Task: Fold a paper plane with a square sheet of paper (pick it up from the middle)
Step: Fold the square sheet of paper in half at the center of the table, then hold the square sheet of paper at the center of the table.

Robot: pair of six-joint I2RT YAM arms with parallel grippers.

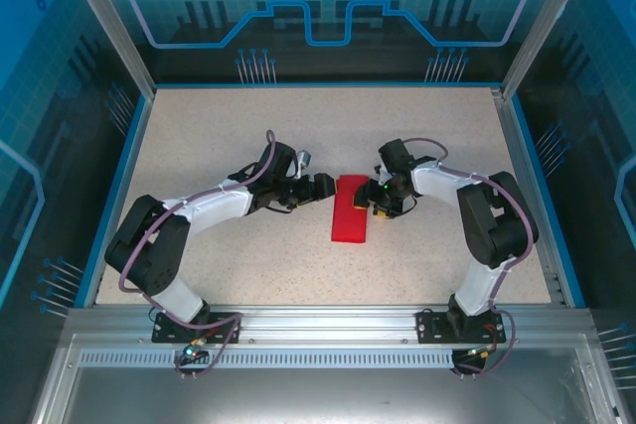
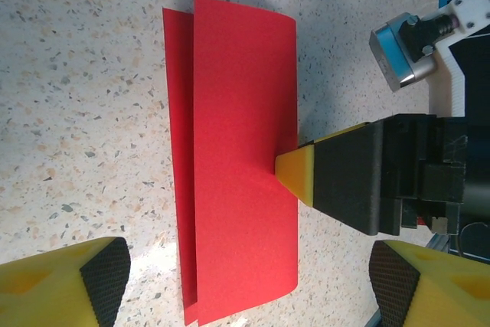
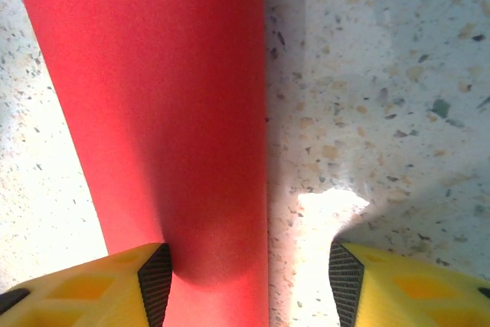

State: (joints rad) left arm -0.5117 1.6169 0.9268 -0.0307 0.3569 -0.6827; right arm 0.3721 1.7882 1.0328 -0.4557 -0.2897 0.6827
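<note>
Leftmost, the left claw (image 1: 320,186) hovers low with its jaws spread wide, just beside the loose edges of the square sheet of paper (image 1: 350,211), gripping nothing; the sheet lies folded in half as a long strip near the middle of the desk (image 1: 248,126), between the two claws; its two layers sit slightly offset along the left side, and the fold on the right looks rounded, not pressed; the right claw (image 1: 378,206) stands at that fold with jaws apart, one yellow fingertip (image 2: 295,170) seemingly touching the edge, pinching nothing.

The step in hand seems to be setting the first crease; to do it well, the left claw would likely pin the loose edges flat while the right claw runs along the fold, pressing down rather than sideways, since a sideways push could slide the layers further out of line.

Room is generous; bare desk lies all round the strip, and the blue rim (image 1: 119,196) is well apart from both claws; the tight spot is between the claws themselves, near each other across the strip.
</note>
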